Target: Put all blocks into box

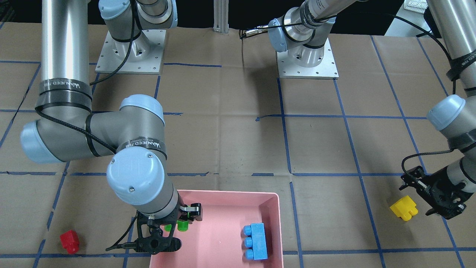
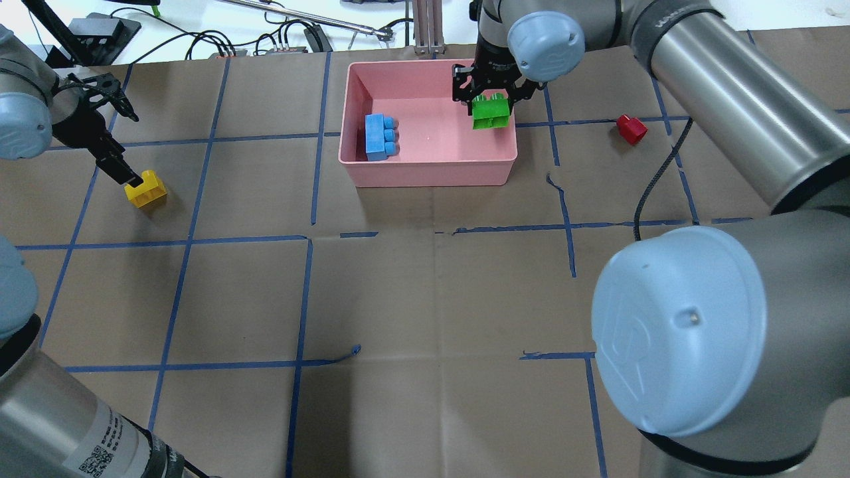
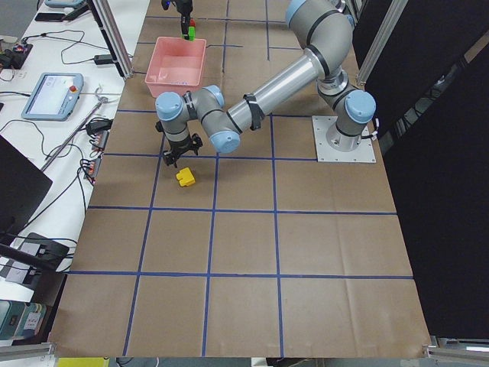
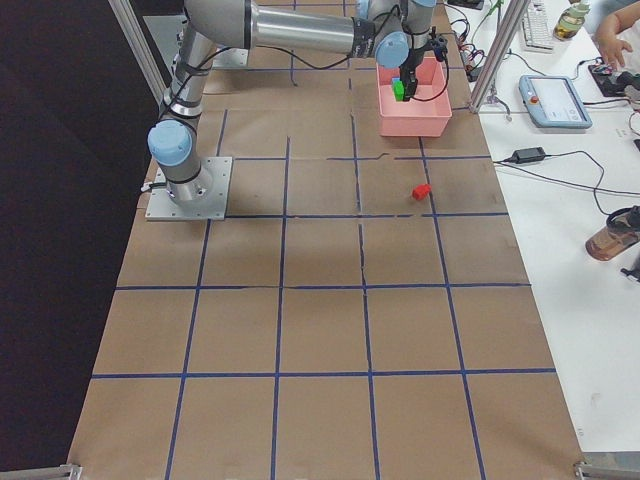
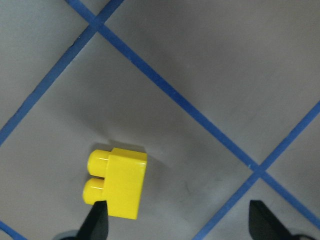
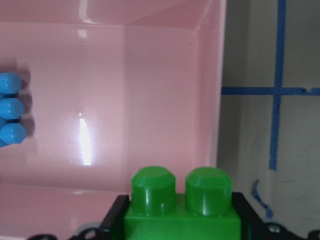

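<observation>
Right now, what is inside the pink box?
A blue block lies on the box floor. A green block hangs over the other end in the right gripper, not set down. The floor under it is partly hidden.

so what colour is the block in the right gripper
Green block, best in right wrist view.

Robotics lab.
Robot arms (image 1: 93, 130) stand bolted by steel plates (image 1: 323, 69) to a paper-covered counter (image 2: 431, 299) gridded in blue tape (image 2: 305, 292); teach pendant (image 3: 52, 95), cables (image 2: 206, 43), aluminium post (image 4: 497, 52) alongside.
</observation>
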{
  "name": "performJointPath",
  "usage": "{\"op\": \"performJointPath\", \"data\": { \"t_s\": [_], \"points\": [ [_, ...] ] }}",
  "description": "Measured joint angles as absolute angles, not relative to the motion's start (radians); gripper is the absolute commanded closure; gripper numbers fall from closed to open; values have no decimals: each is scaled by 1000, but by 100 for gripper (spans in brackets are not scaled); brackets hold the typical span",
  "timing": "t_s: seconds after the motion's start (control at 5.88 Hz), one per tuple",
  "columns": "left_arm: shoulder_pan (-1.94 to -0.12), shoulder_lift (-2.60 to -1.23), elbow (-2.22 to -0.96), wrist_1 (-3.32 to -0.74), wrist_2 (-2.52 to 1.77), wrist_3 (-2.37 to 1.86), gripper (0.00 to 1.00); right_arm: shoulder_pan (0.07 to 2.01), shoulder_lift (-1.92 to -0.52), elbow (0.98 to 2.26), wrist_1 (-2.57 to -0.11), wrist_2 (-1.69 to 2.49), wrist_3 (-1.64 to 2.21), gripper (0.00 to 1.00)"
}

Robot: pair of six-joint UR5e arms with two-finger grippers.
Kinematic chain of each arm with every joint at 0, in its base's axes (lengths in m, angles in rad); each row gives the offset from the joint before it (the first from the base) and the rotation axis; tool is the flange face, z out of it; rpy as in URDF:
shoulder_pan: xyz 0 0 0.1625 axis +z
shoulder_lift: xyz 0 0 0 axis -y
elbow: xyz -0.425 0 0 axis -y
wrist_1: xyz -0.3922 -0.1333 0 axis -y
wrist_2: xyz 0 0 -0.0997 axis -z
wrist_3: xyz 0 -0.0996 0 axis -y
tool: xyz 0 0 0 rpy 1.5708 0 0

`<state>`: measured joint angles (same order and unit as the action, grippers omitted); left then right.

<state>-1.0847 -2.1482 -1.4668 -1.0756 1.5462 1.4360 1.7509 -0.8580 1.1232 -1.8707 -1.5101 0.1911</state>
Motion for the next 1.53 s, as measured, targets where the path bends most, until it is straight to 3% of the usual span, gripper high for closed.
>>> {"op": "performJointPath", "data": {
  "t_s": [0.17, 0.68, 1.19, 1.36, 1.53],
  "points": [
    [-1084, -2172, -1474, -1031, 1550, 1451, 1, 1762, -825, 1114, -1884, -1501, 223, 1],
    [-1076, -2245, -1522, -900, 1557, 1456, 1, 1772, -809, 1110, -1931, -1465, 297, 0],
    [-1068, -2252, -1555, -880, 1552, 1442, 78, 1749, -882, 994, -1675, -1478, 243, 0],
    [-1066, -2249, -1553, -879, 1549, 1432, 92, 1716, -894, 955, -1602, -1505, 192, 0],
    [-1066, -2245, -1550, -879, 1548, 1423, 100, 1660, -897, 943, -1579, -1530, 92, 0]
  ]
}}
